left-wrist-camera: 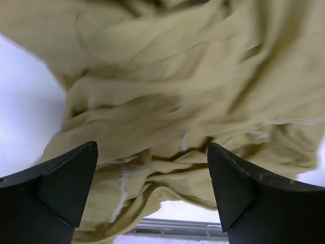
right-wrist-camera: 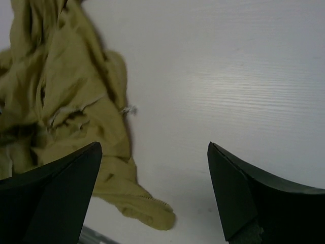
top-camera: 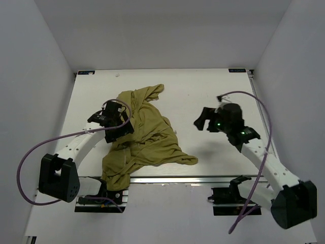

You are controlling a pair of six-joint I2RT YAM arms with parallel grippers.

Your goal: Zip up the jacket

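The olive-yellow jacket [top-camera: 144, 137] lies rumpled on the left half of the white table, one end draped over the near edge. My left gripper [top-camera: 122, 124] hovers over its left side, open and empty; in the left wrist view the folds of the jacket [left-wrist-camera: 167, 91] fill the frame, and a zipper edge [left-wrist-camera: 144, 201] curves low between the fingers. My right gripper [top-camera: 203, 119] is open and empty above bare table to the jacket's right. The right wrist view shows the jacket [right-wrist-camera: 66, 107] at left, with a cuff-like end [right-wrist-camera: 152, 213] showing zipper teeth.
The table [top-camera: 203, 91] is white with walls on three sides. A metal rail [top-camera: 203, 179] runs along the near edge. Purple cables loop from both arms.
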